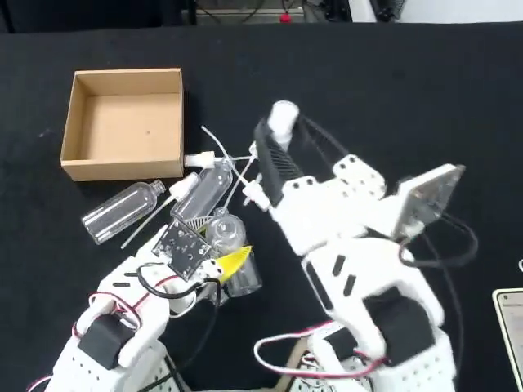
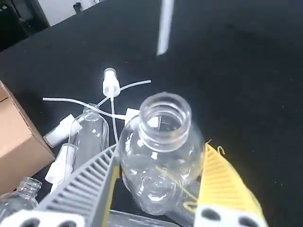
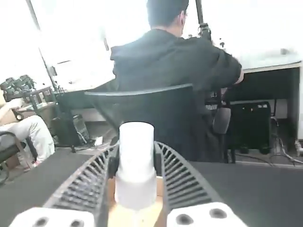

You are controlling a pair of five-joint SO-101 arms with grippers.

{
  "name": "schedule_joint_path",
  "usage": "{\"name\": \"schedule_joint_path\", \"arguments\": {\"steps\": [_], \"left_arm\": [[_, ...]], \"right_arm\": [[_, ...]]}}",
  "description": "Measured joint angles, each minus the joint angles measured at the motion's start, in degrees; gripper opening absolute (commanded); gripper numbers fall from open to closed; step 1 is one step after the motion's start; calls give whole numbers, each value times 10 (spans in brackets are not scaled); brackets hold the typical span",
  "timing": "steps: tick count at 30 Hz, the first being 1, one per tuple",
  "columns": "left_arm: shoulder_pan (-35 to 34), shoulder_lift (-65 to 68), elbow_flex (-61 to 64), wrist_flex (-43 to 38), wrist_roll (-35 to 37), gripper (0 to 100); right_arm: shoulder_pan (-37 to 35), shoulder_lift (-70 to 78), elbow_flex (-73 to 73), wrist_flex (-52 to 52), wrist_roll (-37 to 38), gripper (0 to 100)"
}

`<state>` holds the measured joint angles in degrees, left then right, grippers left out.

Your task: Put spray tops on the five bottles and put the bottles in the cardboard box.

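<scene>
- Left hand (image 2: 161,152) is clamped on a clear round plastic bottle (image 2: 163,116), grey finger on 1 side and yellow finger on the other. The bottle stands upright with its open neck facing up, near the brown cardboard box (image 1: 122,122).
- Right hand (image 3: 136,153) is closed on a white plastic spray top (image 3: 136,142), pinched by the head and held up off the black surface (image 1: 392,98).
- From the left wrist cam, the top's thin white dip tube (image 2: 165,23) hangs above and a bit beyond the bottle's mouth, not inside it yet.
- So I'd say the step in hand is getting the tube into the neck, then seating the cap.
- To do it well, get the tube tip over the middle of the mouth before dropping at all.
- That tube looks bendy, so if it catches the rim it'll probably buckle sideways. Come straight down and slow.
- Keep the left grip firm and the bottle vertical. The plastic looks slick and could spin or tip once the cap presses on.
- 2 other clear bottles (image 1: 122,211) lie on their sides by the box, with loose spray tops (image 2: 110,85) and tubes tangled among them.
- None of the bottles is in the box yet, so this looks early in the job.
</scene>
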<state>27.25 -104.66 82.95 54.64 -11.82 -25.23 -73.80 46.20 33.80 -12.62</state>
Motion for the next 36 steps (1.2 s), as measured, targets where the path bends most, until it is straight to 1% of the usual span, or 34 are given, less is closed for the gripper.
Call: {"name": "schedule_joint_path", "arguments": {"steps": [4,7,10,17,24,31,36], "left_arm": [[0,0,0,0,1,216],[-3,0,3,-6,24,216],[-1,0,14,-22,39,216],[1,0,24,-36,43,216],[1,0,25,-38,43,216],[1,0,25,-38,43,216],[1,0,25,-38,43,216]], "right_arm": [[-6,2,35,-50,0,12],[-8,1,40,-58,0,12],[-10,1,44,-58,0,12],[-11,-32,44,-48,0,12],[-71,-74,44,-21,0,12],[-76,-75,62,-19,0,12],[-76,-76,83,-19,40,12]]}}
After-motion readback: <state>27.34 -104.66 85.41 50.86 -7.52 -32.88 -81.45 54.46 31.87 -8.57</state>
